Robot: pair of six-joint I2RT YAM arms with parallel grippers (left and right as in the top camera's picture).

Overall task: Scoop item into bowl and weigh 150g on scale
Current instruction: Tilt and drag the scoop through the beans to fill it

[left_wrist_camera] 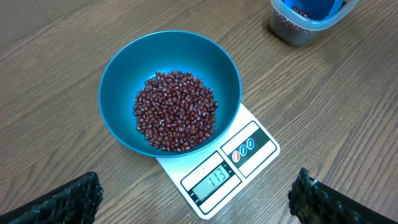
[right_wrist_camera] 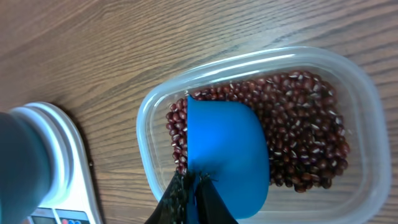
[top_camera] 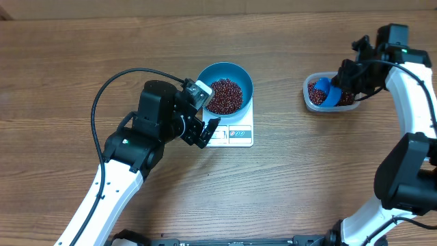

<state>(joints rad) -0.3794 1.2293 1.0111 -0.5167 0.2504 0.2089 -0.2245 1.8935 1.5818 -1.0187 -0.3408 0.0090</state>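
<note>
The teal-blue bowl [top_camera: 225, 86] [left_wrist_camera: 169, 91] stands on the white scale [top_camera: 235, 133] [left_wrist_camera: 214, 177] and holds a heap of dark red-brown beans [top_camera: 224, 96] [left_wrist_camera: 176, 111]. The scale's display reads 113. My left gripper [top_camera: 205, 132] [left_wrist_camera: 198, 211] hovers open at the scale's left edge, its fingers [left_wrist_camera: 62, 199] wide apart with nothing between them. My right gripper [right_wrist_camera: 194, 186] [top_camera: 347, 80] is shut on the blue scoop [right_wrist_camera: 227, 149] [top_camera: 332, 93], whose cup lies on its side in the beans [right_wrist_camera: 305, 134] of the clear tub [right_wrist_camera: 149, 112] [top_camera: 308, 100].
Bare wooden table [top_camera: 82, 61] surrounds the scale and the tub. The left arm's black cable [top_camera: 109, 89] loops over the table on the left. The right arm [top_camera: 416, 102] runs along the right edge.
</note>
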